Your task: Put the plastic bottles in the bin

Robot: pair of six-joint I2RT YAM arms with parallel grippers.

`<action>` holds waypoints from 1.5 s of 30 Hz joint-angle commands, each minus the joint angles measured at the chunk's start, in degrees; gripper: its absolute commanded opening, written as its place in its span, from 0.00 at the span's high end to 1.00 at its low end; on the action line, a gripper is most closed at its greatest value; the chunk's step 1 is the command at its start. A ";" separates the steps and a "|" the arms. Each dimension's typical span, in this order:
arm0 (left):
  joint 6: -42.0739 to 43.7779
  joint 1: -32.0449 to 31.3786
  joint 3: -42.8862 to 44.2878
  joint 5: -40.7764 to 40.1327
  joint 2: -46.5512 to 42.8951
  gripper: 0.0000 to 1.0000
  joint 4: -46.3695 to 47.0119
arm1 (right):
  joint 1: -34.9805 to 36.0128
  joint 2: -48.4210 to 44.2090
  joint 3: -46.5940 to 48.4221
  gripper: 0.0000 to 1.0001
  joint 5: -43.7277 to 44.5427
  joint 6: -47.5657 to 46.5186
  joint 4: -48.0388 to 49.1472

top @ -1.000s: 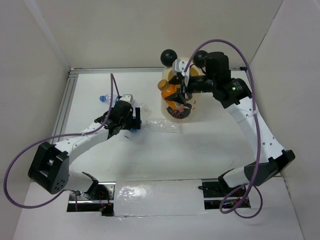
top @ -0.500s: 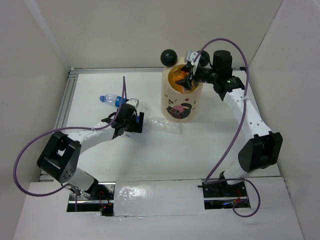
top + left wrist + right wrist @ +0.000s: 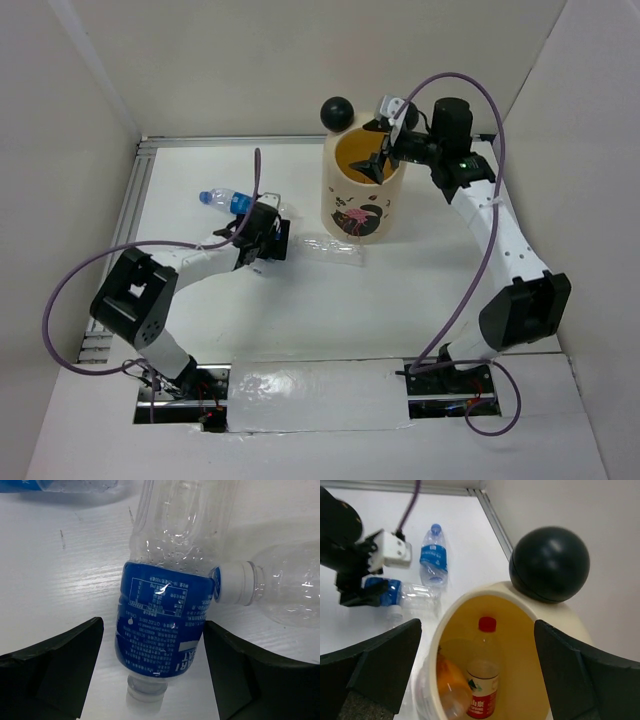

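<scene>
Table (image 3: 420, 280): one.

Bin (image 3: 333, 190): one, at 1 o'clock on the table, with two black ball ears (image 3: 338, 112) showing on its rim.

Plastic bottles lying on the table: three, all between 7 and 9 o'clock of the bin.
- Two carry blue labels: the outer blue-label bottle (image 3: 225, 199) and the inner blue-label bottle (image 3: 162, 630).
- One is an unlabelled clear bottle (image 3: 332, 250).

Bottles inside the bin: two certain, a red-capped bottle (image 3: 482, 675) and an orange bottle (image 3: 451, 677). There is possibly a third, clear one below, but the view is too dim to confirm it.

Arms: two, one tool each: left tool (image 3: 268, 238) and right tool (image 3: 378, 160).
</scene>
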 commanded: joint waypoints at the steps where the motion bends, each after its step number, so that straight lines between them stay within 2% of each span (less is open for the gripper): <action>1: 0.45 -0.23 2.65 -0.38 2.88 0.07 -0.03 | -0.34 -7.14 0.23 0.00 -2.93 5.90 3.08; 4: -0.69 -0.23 4.32 0.25 5.96 0.11 -1.34 | -1.05 -9.95 -0.29 0.00 -2.94 10.47 4.30; 7: -1.48 -0.23 4.85 1.13 7.20 0.24 -2.83 | -2.27 -12.42 -2.22 0.00 -3.46 12.75 4.31; 9: -2.18 -0.75 4.33 1.13 5.19 0.35 -3.37 | -2.98 -13.82 -3.45 0.01 -2.59 14.25 4.31; 10: -3.06 -1.54 3.80 0.34 3.61 0.48 -3.89 | -3.68 -15.14 -4.76 0.04 -1.89 15.65 4.31; 11: -3.59 -2.07 3.28 -0.19 -0.50 0.56 -4.42 | -4.47 -15.85 -5.47 0.07 -0.75 16.27 4.31; 12: -3.59 -3.73 2.75 -0.97 -2.89 0.66 -6.78 | -4.47 -16.55 -7.13 0.18 -0.74 16.28 4.31; 13: -4.29 -4.88 2.74 -1.59 -5.17 0.84 -8.36 | -5.43 -18.21 -8.19 0.24 0.13 16.28 4.31; 14: -4.82 -6.02 3.96 -2.29 -9.89 0.87 -10.21 | -6.75 -19.10 -9.34 0.32 0.66 16.28 4.31; 16: -4.82 -9.26 5.72 -2.30 -14.31 0.92 -15.73 | -8.16 -20.94 -11.88 0.56 2.77 16.89 4.31; 17: -5.43 -10.24 6.86 -1.60 -16.51 0.92 -17.07 | -9.73 -22.78 -14.59 0.84 3.73 17.68 4.92; 18: -5.44 -10.86 9.40 -0.29 -20.36 0.94 -17.95 | -10.62 -23.49 -16.01 0.91 4.61 17.69 4.92; 20: -5.44 -12.01 13.09 4.97 -22.85 0.94 -19.71 | -12.29 -25.51 -19.78 0.91 5.24 17.69 4.92; 21: -4.31 -12.01 17.46 7.43 -23.47 0.94 -20.41 | -13.78 -26.04 -20.76 0.84 5.24 17.69 4.31; 22: -3.77 -12.62 19.86 9.63 -23.48 0.94 -20.94 | -14.40 -26.66 -21.82 0.72 5.24 17.69 3.79; 23: -2.38 -12.62 22.14 15.40 -22.61 0.94 -20.95 | -15.01 -27.71 -23.92 0.60 5.24 18.21 3.78; 24: -2.36 -12.62 27.47 17.28 -21.29 0.94 -22.34 | -16.24 -28.33 -24.89 0.57 5.24 18.74 3.78; 26: -1.31 -12.62 32.86 22.30 -16.20 0.94 -24.19 | -17.30 -29.29 -27.17 0.56 4.53 19.44 4.40; 28: -0.70 -12.62 39.99 22.31 -12.60 0.94 -27.18 | -18.01 -30.09 -28.24 0.54 4.01 20.15 4.40; 30: 0.01 -13.24 45.77 18.55 -7.67 0.92 -29.46 | -18.53 -31.40 -28.95 0.52 4.01 20.15 4.40; 33: 1.50 -13.77 50.19 13.18 -4.33 0.93 -30.79 | -18.54 -32.72 -30.26 0.51 4.71 20.15 4.40; 34: 2.98 -14.38 50.99 12.47 -3.80 0.94 -28.88 | -19.06 -32.73 -31.05 0.51 4.71 20.15 4.40; 38: 7.39 -14.38 49.94 12.38 -3.80 0.94 -8.53 | -19.06 -33.78 -33.51 0.51 4.19 20.67 4.40; 43: 9.23 -15.61 50.56 11.86 -2.03 0.93 6.78 | -19.06 -34.30 -34.75 0.51 4.18 20.67 3.87; 45: 10.99 -16.31 48.11 10.54 -0.28 0.93 12.33 | -19.06 -34.31 -35.45 0.51 4.18 20.15 3.25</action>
